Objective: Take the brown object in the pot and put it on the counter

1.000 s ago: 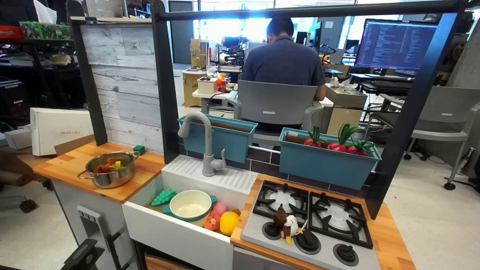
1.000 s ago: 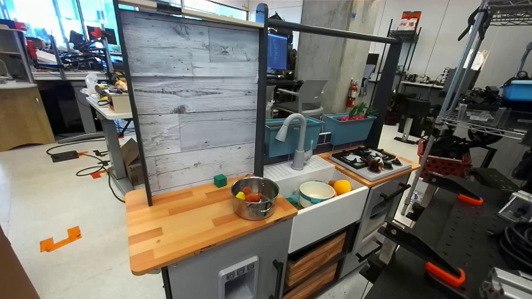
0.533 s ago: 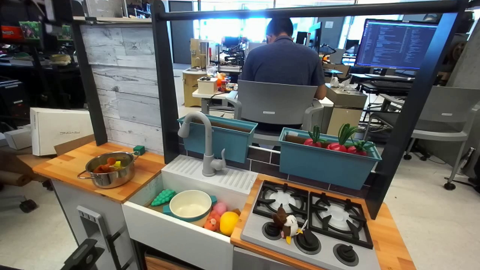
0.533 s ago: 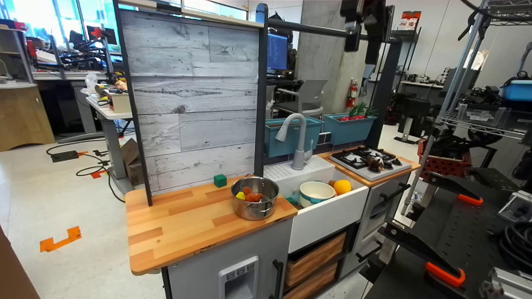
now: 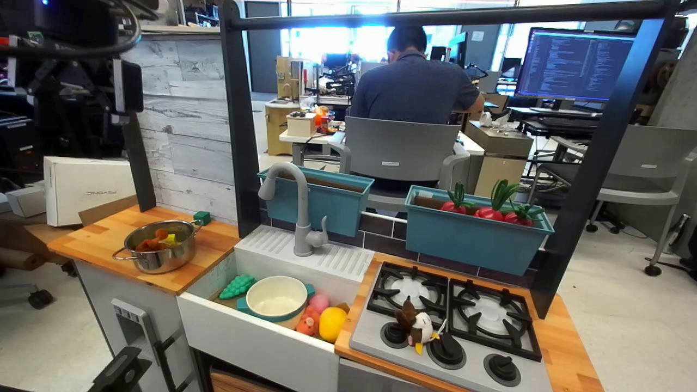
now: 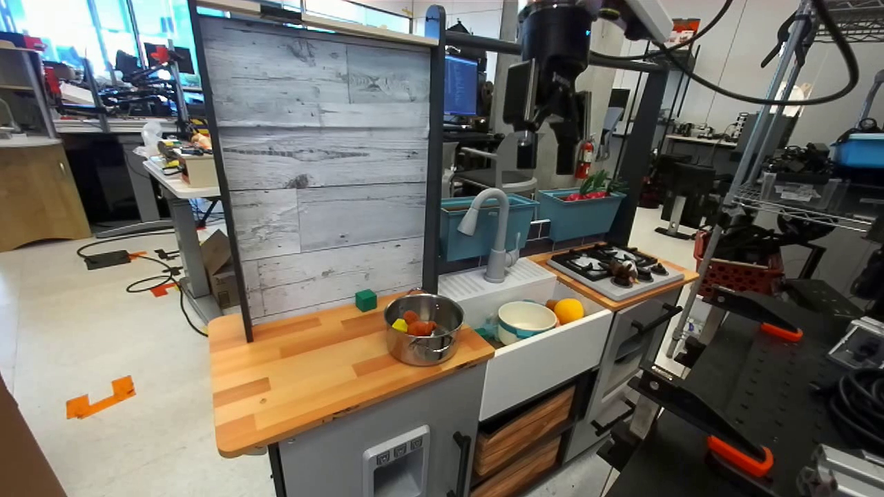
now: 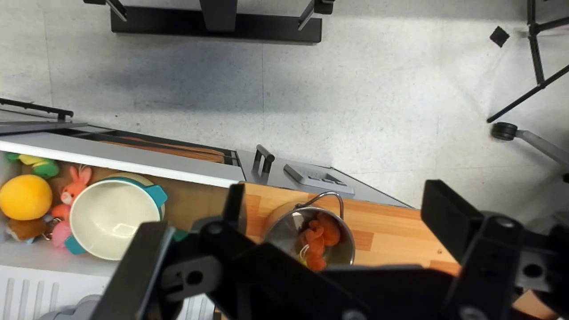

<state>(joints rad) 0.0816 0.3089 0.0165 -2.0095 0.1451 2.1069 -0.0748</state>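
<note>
The gripper (image 6: 547,154) has come lower but hangs well above the pot (image 6: 414,351), fingers spread, holding nothing; the brown object (image 6: 422,328) lies inside the pot, so the grasp seems pending

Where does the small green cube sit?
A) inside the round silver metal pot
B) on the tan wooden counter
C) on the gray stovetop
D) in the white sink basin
B: both exterior views show the small green cube on the tan wooden counter, outside the round silver metal pot.
</note>
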